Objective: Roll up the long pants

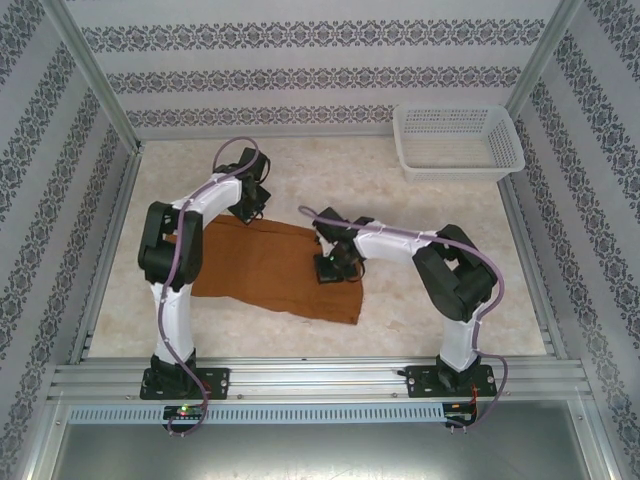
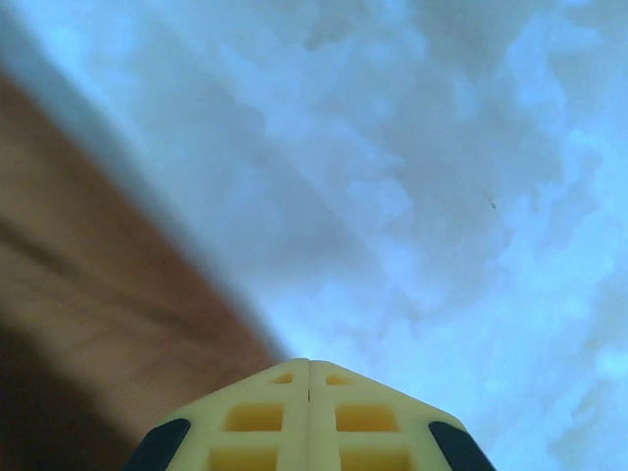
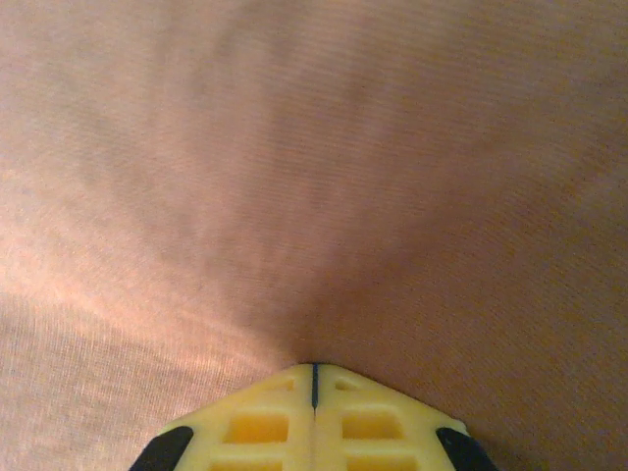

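The long pants (image 1: pixel 270 265) lie flat on the table as a rust-brown sheet between the two arms. My left gripper (image 1: pixel 243 208) is down at the pants' back edge. In the left wrist view its yellow fingers (image 2: pixel 285 412) are shut tip to tip (image 2: pixel 310 361) on the pale table, and the blurred brown fabric (image 2: pixel 88 294) ends right at their left side. My right gripper (image 1: pixel 328 268) is pressed onto the pants' right half. Its tips (image 3: pixel 314 366) are shut, and the cloth (image 3: pixel 314 147) puckers in toward them.
A white plastic basket (image 1: pixel 460 170) stands at the back right corner. The marble-look tabletop (image 1: pixel 420 200) is framed by aluminium rails, with patterned walls behind and at the sides. Bare table lies right of the pants and in front of the basket.
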